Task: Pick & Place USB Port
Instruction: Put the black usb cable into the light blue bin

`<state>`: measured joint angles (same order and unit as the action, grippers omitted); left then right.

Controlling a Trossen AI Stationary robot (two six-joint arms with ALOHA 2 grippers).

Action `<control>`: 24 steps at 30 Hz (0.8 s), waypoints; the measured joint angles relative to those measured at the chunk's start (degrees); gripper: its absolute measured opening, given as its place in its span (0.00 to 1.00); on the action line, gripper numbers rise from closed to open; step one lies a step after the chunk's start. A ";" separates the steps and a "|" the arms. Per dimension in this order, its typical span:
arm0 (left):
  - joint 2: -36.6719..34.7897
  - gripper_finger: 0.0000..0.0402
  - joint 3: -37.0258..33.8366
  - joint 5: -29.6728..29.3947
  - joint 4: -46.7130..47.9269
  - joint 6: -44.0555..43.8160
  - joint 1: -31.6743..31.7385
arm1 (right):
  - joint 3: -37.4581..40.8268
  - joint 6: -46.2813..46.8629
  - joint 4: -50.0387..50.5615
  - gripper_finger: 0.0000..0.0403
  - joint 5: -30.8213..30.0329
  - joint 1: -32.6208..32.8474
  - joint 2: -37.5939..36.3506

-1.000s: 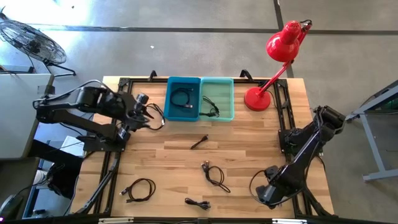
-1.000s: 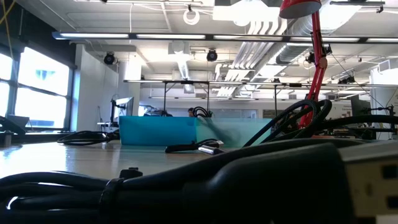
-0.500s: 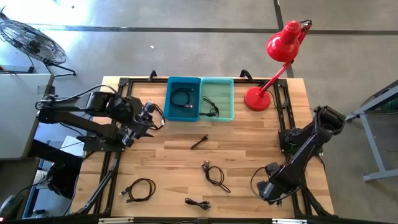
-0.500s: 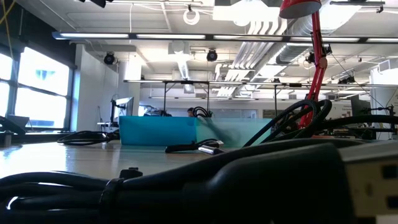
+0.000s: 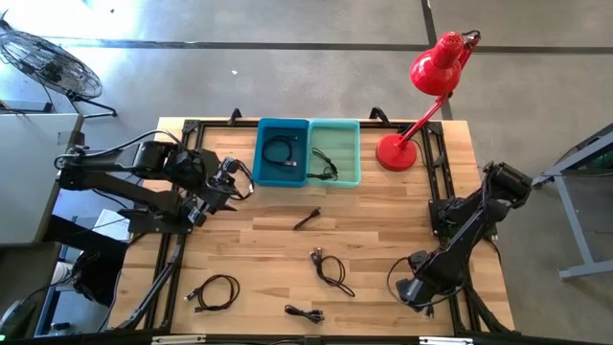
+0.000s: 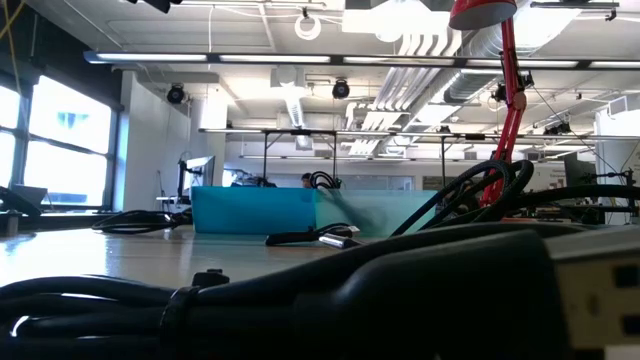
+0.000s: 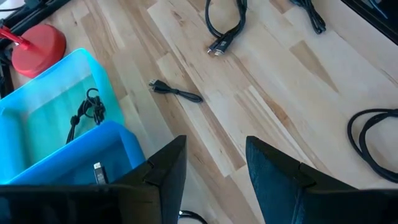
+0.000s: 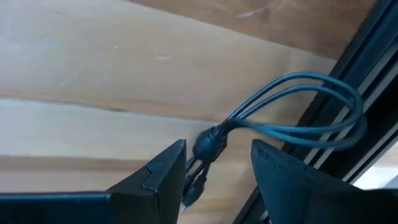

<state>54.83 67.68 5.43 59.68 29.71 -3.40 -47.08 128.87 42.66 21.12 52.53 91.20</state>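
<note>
Several black USB cables lie on the wooden table: a short one [image 5: 306,218] [image 7: 177,93] mid-table, a bundle [image 5: 330,269] [image 7: 224,25], a coil [image 5: 215,292] and a small one [image 5: 305,312] near the near edge. My left gripper [image 5: 237,184] [image 7: 214,168] hovers open near the dark blue bin [image 5: 283,151]. My right gripper [image 5: 410,290] [image 8: 217,168] is open, low over the near right corner. A tied cable [image 8: 208,147] lies just beyond its fingertips, its loops [image 8: 305,112] reaching the table frame.
A teal bin [image 5: 335,151] [image 7: 56,106] beside the blue one holds a cable, as does the blue bin. A red desk lamp [image 5: 421,96] [image 6: 505,100] stands at the far right. Black frame rails [image 5: 445,192] run along the table's sides. A thick cable [image 6: 300,300] fills the low view's foreground.
My left gripper has moved a little toward the table's right and near edge, away from the frame rail, and then stopped. The cables have stayed where they were.
</note>
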 joint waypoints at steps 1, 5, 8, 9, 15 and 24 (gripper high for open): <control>0.00 0.40 0.00 0.01 -0.01 0.00 0.00 | 0.73 -0.06 -0.74 0.43 0.56 0.10 -0.02; 0.00 0.40 0.00 0.03 0.07 -0.20 0.00 | 3.47 -0.09 -3.68 0.43 3.60 0.59 -0.14; 0.00 0.40 0.00 0.04 0.42 -0.46 0.00 | 4.51 -0.14 -5.20 0.43 3.92 0.23 -0.24; 0.00 0.40 0.00 0.06 0.48 -0.48 0.00 | 4.72 -0.10 -5.23 0.43 3.91 0.07 -0.23; 0.00 0.40 0.00 0.07 0.44 -0.63 0.00 | 4.89 -0.63 -4.79 0.33 2.91 -0.13 -0.11; 0.00 0.40 0.00 -0.33 0.26 -0.42 0.01 | 4.75 -2.04 -3.53 0.04 1.28 -0.25 -0.08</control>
<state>54.83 67.68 5.10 59.94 29.30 -3.39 -42.33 126.83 39.13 22.40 52.28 91.12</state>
